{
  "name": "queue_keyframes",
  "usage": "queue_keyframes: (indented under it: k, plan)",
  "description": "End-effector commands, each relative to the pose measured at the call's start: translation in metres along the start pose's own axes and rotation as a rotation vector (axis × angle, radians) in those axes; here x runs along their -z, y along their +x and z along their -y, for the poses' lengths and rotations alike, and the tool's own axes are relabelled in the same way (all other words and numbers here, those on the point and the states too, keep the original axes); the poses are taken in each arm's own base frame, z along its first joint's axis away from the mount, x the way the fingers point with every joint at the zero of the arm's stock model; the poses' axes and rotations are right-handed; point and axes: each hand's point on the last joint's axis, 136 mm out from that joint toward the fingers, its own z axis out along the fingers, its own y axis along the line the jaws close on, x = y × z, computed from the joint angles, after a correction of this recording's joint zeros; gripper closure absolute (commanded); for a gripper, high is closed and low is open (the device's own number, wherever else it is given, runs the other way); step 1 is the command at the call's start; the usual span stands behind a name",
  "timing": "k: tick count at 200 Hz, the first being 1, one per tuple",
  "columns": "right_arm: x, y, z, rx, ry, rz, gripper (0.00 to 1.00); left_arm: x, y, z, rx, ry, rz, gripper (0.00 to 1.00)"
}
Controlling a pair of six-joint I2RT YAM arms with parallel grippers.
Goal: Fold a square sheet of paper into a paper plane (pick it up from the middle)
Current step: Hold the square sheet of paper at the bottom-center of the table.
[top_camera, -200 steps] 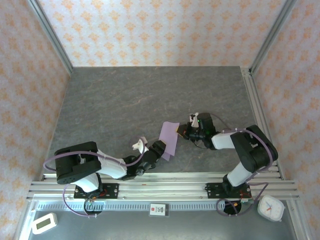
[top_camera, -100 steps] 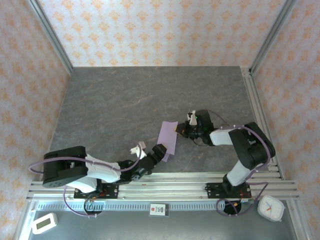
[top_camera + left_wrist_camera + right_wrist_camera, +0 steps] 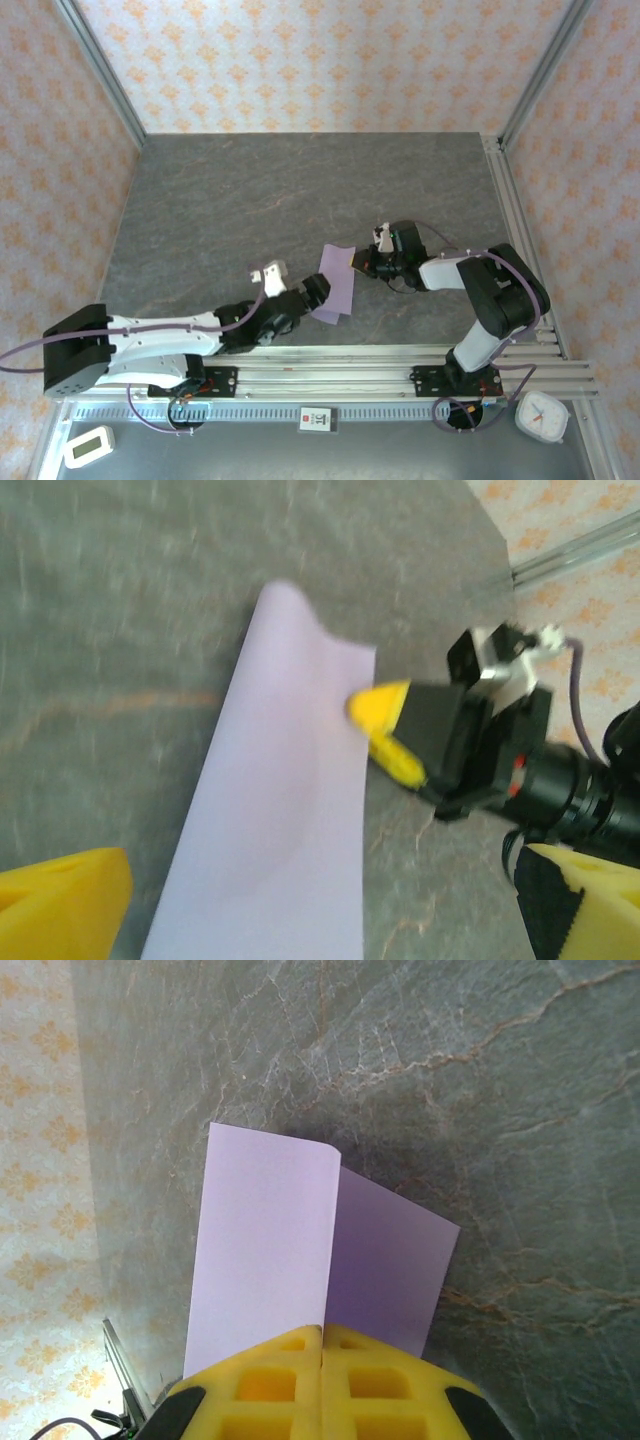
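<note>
**Lilac Sheet Pinched by the Right Gripper Alone**

The folded sheet of paper (image 3: pixel 336 283) sat near the front middle of the desk (image 3: pixel 250 190), between the two arms. The right gripper (image 3: pixel 358 266) was clenched on the sheet's right edge, its yellow fingers pressed together over the paper. One flap lay over the other, and a far corner curled slightly. The left gripper (image 3: pixel 317 292) stood released, its fingers spread wide on either side of the sheet's near end, grasping nothing.
</note>
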Motion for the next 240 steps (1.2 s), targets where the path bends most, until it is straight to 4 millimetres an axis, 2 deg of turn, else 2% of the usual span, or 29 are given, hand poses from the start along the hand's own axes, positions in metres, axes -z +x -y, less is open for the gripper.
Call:
queue_keyframes:
  k: [1, 46, 98, 134, 171, 203, 240]
  plan:
    - [0.002, 0.001, 0.004, 0.014, 0.013, -0.004, 1.0, -0.007, -0.018, -0.009, -0.236, -0.088, -0.032, 0.01]
    - [0.002, -0.001, 0.001, 0.002, 0.009, 0.009, 1.0, -0.043, -0.029, -0.007, -0.426, -0.171, -0.131, 0.01]
    - [-0.002, -0.001, -0.006, 0.001, -0.003, 0.006, 1.0, -0.076, -0.023, -0.028, -0.542, -0.256, -0.225, 0.0]
    - [-0.005, 0.0, -0.01, -0.006, -0.018, 0.001, 1.0, -0.084, -0.011, -0.029, -0.554, -0.229, -0.268, 0.0]
    - [-0.008, 0.002, -0.013, -0.01, -0.032, -0.006, 0.97, -0.09, -0.001, -0.039, -0.56, -0.246, -0.299, 0.0]
    - [-0.013, 0.005, -0.016, -0.007, -0.035, -0.018, 0.95, -0.095, -0.003, -0.048, -0.582, -0.288, -0.287, 0.0]
    - [-0.01, 0.003, -0.02, 0.014, -0.031, -0.014, 0.79, -0.097, -0.001, -0.057, -0.594, -0.321, -0.291, 0.0]
